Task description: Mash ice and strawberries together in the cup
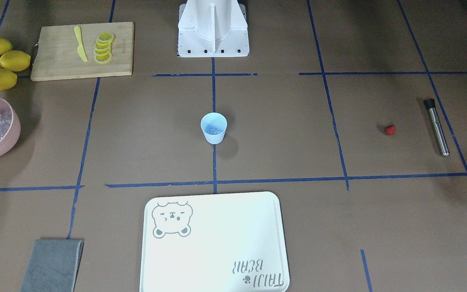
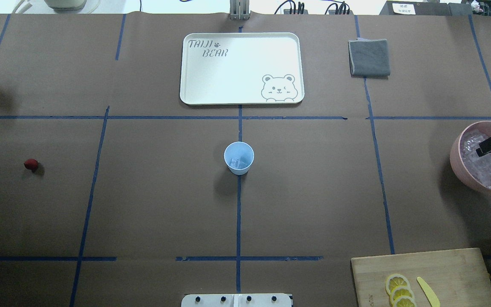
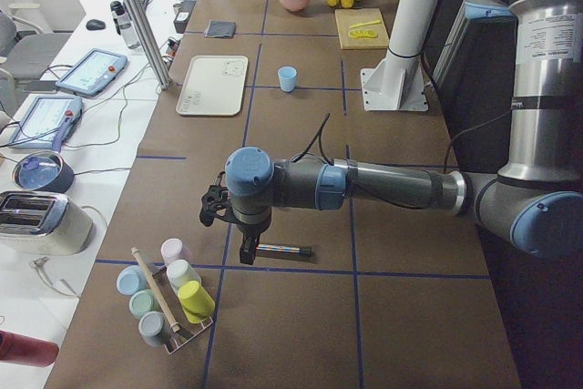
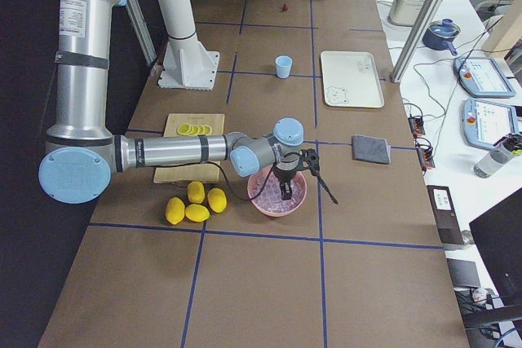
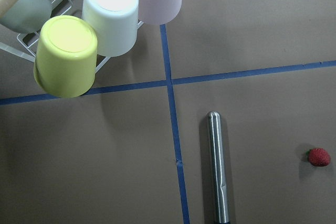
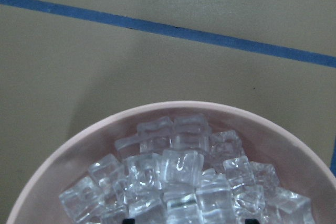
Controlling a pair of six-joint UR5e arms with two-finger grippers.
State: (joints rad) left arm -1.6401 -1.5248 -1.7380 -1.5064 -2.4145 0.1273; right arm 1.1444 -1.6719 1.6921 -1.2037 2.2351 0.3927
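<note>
Blue cup (image 2: 238, 157) sits at table centre with some ice (image 2: 238, 162) in it; strawberry (image 1: 390, 129) lies near the table's left end, beside the steel muddler (image 1: 437, 127). Right gripper (image 6: 189, 219) hangs over the pink bowl (image 2: 456, 157) of ice, fingertips spread apart. Left gripper (image 3: 244, 245) hovers above the muddler; can't tell its opening.

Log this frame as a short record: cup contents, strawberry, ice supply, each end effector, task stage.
cup: upright at table centre, a few ice cubes inside
strawberry: on the table near the steel muddler, not in the cup
pink bowl: heaped with more ice
right end effector: open, fingertips at the bowl's ice
left end effector: above the muddler; open or shut unclear
stage: loading ice; no mashing yet
</note>
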